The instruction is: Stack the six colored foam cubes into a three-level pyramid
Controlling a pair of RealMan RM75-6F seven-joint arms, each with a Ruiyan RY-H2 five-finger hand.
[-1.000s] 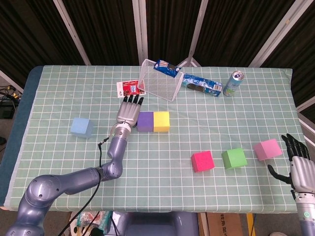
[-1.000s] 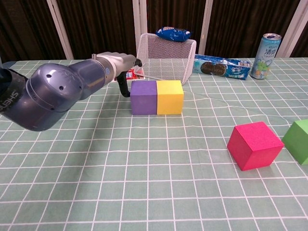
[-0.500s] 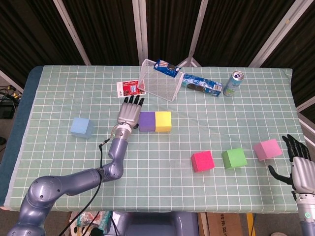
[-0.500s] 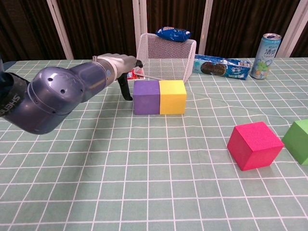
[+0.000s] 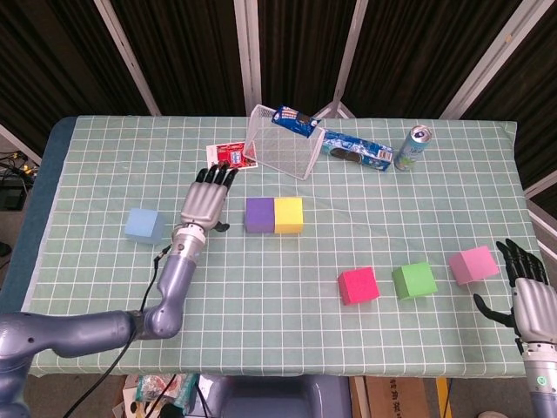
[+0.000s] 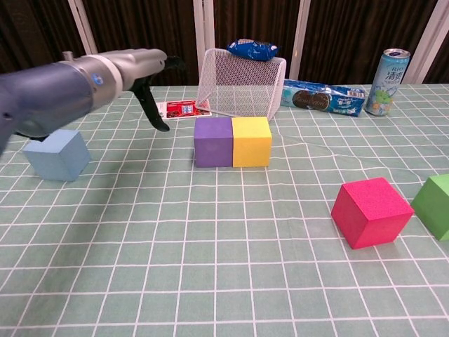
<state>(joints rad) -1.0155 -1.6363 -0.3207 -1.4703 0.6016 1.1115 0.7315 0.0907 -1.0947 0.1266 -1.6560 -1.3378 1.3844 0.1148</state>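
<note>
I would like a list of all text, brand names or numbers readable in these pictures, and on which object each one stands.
Nothing can be read with confidence.
Drink can: large characters on its side, blurred, not legible.
Cookie package: printing too small to read.
Blue snack bag on the wire basket: light lettering, too blurred.
Red and white card: small print, unreadable.
Foam cubes: no markings visible.

We take this for a robot lab's test station. The table wears a green cloth ruled in a white grid, and dark curtains hang behind white slanted frame poles past its far edge. Along that edge sit props: a wire basket, snack packets, a drink can. Cardboard boxes sit below the near edge.
</note>
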